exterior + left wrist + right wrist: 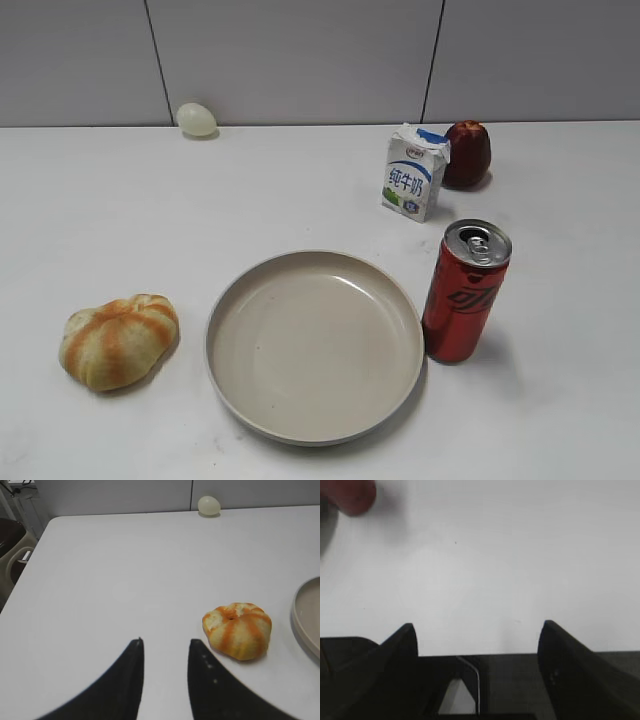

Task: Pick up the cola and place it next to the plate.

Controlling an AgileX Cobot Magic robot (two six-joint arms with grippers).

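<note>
Since the cola can stands upright touching the plate rim, both claws empty, any passing nudge could topple it.

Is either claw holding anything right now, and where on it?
Nothing is held. The left claw and right claw are both open and empty; the tall red aluminium can stands free.

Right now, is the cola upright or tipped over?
Upright. The cola stands on its base on the table, silver top and pull tab facing up, just right of the plate.
</note>
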